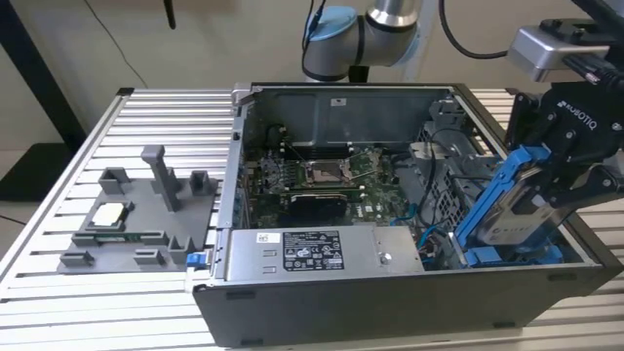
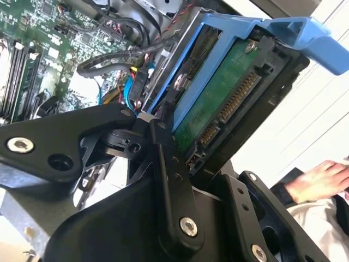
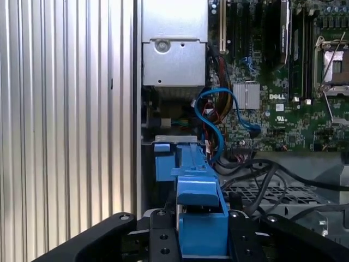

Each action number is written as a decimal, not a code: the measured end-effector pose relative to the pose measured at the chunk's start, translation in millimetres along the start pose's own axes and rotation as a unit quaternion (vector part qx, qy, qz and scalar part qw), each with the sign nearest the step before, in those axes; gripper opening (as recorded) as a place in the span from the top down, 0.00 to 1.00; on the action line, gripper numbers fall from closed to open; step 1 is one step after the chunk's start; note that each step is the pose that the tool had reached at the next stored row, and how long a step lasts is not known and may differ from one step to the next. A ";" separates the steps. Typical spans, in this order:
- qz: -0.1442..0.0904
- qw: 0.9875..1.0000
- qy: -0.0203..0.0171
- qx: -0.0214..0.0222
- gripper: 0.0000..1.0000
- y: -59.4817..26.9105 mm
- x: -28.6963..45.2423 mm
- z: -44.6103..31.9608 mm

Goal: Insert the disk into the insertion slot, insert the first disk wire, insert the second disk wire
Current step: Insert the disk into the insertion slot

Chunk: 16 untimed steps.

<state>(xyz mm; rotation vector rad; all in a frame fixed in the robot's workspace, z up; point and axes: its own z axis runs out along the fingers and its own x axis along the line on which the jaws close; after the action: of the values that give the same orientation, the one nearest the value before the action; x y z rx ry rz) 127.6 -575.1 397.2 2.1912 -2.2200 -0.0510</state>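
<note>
My gripper [image 1: 554, 196] is shut on the disk [image 1: 519, 216], a silver-grey drive in a bright blue carrier frame [image 1: 507, 175]. The disk hangs tilted over the open computer case's corner at the exterior view's right. Its lower end is close above the blue insertion slot [image 1: 507, 256] on the case floor. In the second wrist view the disk's green circuit board [image 2: 215, 103] and connector pins face the camera. In the first wrist view the carrier [image 3: 199, 210] sits between the black fingers [image 3: 158, 240], above the slot [image 3: 163, 158]. A loose blue disk wire [image 3: 210, 117] curls beside the slot, and black wires [image 3: 262, 174] lie near it.
The case [image 1: 390, 314] lies open on a slatted metal table [image 1: 58, 292]. Inside it are the motherboard [image 1: 322, 175] and a grey labelled power-supply box [image 1: 322, 252]. A grey parts fixture [image 1: 137, 219] sits at the exterior view's left. A person's hand [image 2: 322, 180] rests beyond the gripper.
</note>
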 end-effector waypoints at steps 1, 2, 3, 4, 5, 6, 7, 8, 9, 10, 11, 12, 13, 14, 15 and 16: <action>0.000 1.000 0.000 0.000 0.67 -0.1 0.0 1.8; 0.000 1.000 0.000 0.000 0.67 -0.1 0.0 3.6; 0.000 1.000 0.000 0.000 0.67 -0.2 0.0 5.4; 0.000 1.000 -0.001 0.000 0.67 -0.3 0.1 7.3; 0.000 1.000 -0.001 0.000 0.67 -0.3 0.1 9.1; 0.000 1.000 -0.001 0.000 0.67 -0.4 0.1 11.1; 0.000 1.000 -0.001 0.000 0.67 -0.5 0.1 12.7; 0.000 1.000 -0.002 0.000 0.67 -0.6 0.1 14.5; 0.000 1.000 -0.003 0.000 0.67 -0.6 -0.1 16.5; 0.000 1.000 -0.003 0.000 0.67 -0.7 -0.2 18.0; 0.000 1.000 -0.004 0.000 0.67 -0.7 -0.5 19.0; 0.000 1.000 -0.004 0.000 0.67 -0.7 -0.6 19.2; 0.000 1.000 -0.004 0.000 0.67 -0.7 -0.5 19.3; 0.000 1.000 -0.004 0.000 0.67 -0.7 -0.5 19.3; 0.000 1.000 -0.004 0.000 0.67 -0.7 -0.5 19.4; 0.000 1.000 -0.004 0.000 0.67 -0.7 -0.5 19.5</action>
<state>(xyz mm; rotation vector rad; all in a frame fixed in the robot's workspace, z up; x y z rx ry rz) 127.5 -574.4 377.8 2.1951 -2.2235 -0.0593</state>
